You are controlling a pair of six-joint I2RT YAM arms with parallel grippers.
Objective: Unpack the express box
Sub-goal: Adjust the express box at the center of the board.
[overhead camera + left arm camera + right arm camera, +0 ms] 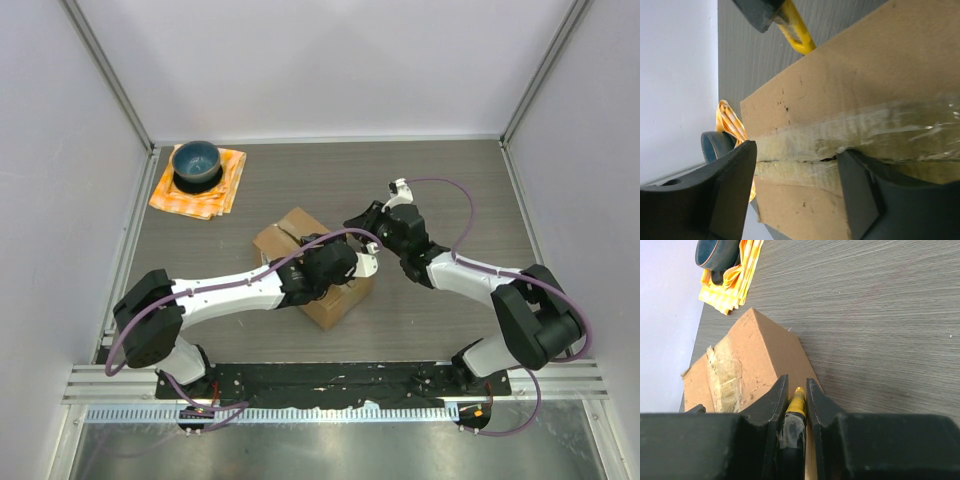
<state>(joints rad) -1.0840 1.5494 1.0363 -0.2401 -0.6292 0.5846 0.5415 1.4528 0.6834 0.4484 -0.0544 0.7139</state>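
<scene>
The express box (290,245), a brown carton with clear tape along its top seam, sits mid-table. My left gripper (345,272) is over its near right part. In the left wrist view the box (855,80) fills about half the frame and my left gripper (797,187) is open, its fingers (735,190) spread along the taped seam, one tip touching the seam. My right gripper (362,222) hovers by the box's far right corner. In the right wrist view it (797,381) is shut on a yellow-tipped tool (797,402) pointing over the box (760,350). The tool also shows in the left wrist view (796,29).
A blue bowl (196,163) stands on a folded orange cloth (205,195) at the far left corner; both show in the right wrist view (720,252). White walls with metal posts enclose the table on three sides.
</scene>
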